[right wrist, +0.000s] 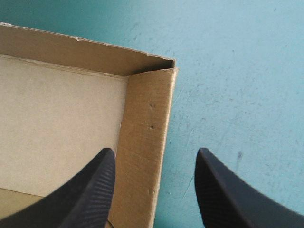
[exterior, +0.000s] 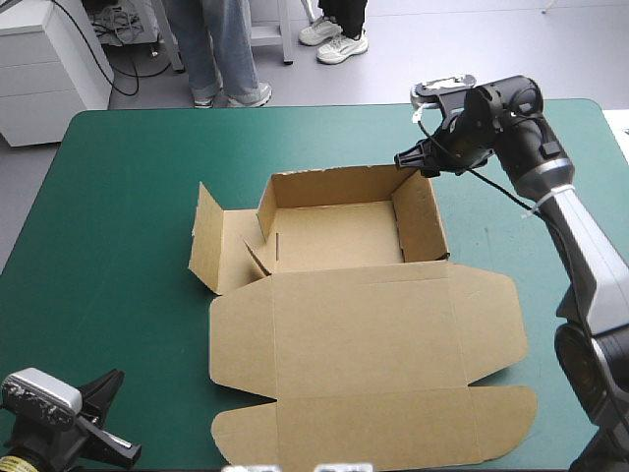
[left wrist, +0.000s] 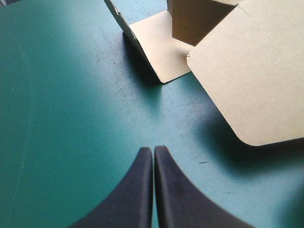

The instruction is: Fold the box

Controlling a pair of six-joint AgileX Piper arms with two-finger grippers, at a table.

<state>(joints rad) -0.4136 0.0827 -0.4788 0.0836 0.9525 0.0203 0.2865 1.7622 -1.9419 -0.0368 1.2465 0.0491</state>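
Box point(exterior: 339, 329), far right corner under wide right gripper point(right wrist: 155, 153), left gripper point(left wrist: 153, 149) closed, well apart

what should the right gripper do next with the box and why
Probably shut the right gripper on the right wall: its fingers stand open, one inside, one outside, near the far corner. That would steady the box while the left flap leans outward, partly raised; the left gripper sits shut, well clear.

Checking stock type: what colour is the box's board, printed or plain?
Plain brown, unprinted; the box shows best in the high view.
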